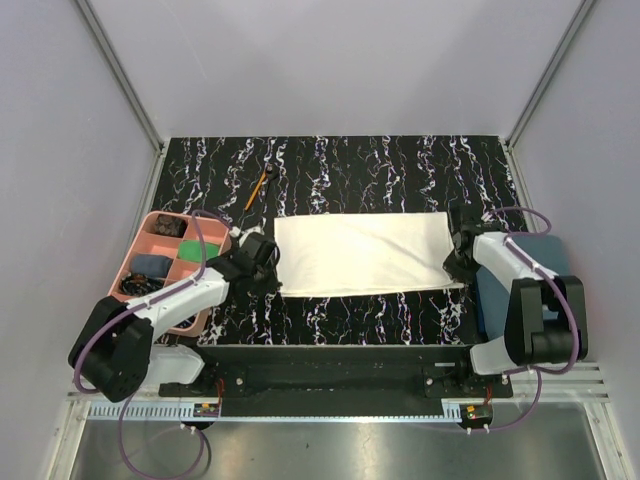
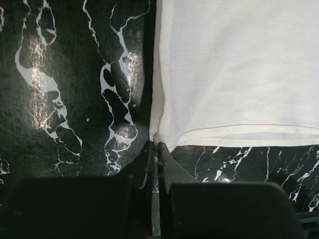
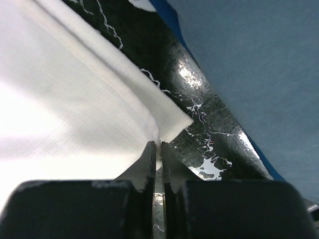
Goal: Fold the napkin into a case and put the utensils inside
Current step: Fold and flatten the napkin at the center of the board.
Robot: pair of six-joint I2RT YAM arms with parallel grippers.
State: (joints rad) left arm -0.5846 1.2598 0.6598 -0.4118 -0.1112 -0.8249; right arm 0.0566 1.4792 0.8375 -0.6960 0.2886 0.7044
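Pressed-together black fingers of the left gripper [image 2: 157,145] are seen closest, and the near left corner of the napkin [image 2: 234,74] is pinched at their tips. Likewise the right gripper [image 3: 159,144] is closed on the near right corner, where two layers of cloth with their hems are seen one upon the other. From above, the napkin is laid flat as a wide rectangle in the middle of the black marbled table [image 1: 380,165], its long edges almost straight. Bare table is left at 12 o'clock of the cloth, and a narrower strip at 6 o'clock. At 11 o'clock the orange-handled stick [image 1: 258,187] is lying apart. The pink tray [image 1: 140,240] is found at 9 o'clock beside the left arm, and the blue towel [image 1: 555,250] at 3 o'clock, near the right gripper.
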